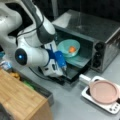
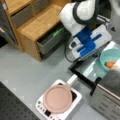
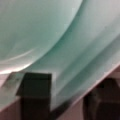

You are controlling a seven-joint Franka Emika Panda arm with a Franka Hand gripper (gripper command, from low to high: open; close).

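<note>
A teal bowl (image 1: 67, 47) (image 2: 111, 58) holding a small orange piece (image 1: 72, 49) (image 2: 110, 64) sits in the mouth of a toaster oven (image 1: 100, 32), above its lowered door (image 1: 75, 71) (image 2: 83, 71). My gripper (image 1: 64, 70) (image 2: 98, 53) is at the bowl's near rim. The bowl (image 3: 50, 30) fills the wrist view. There the gripper (image 3: 67, 100) is closed, its two dark fingers (image 3: 35, 95) standing on either side of the bowl's wall. I cannot tell whether the fingers touch the bowl.
A pink pan (image 1: 103, 91) (image 2: 58, 98) with a pale handle rests on a white hotplate (image 1: 112, 108) (image 2: 41, 106) in front of the oven. A wooden cabinet (image 1: 17, 100) (image 2: 40, 25) with a grey drawer (image 2: 48, 42) stands beside the arm.
</note>
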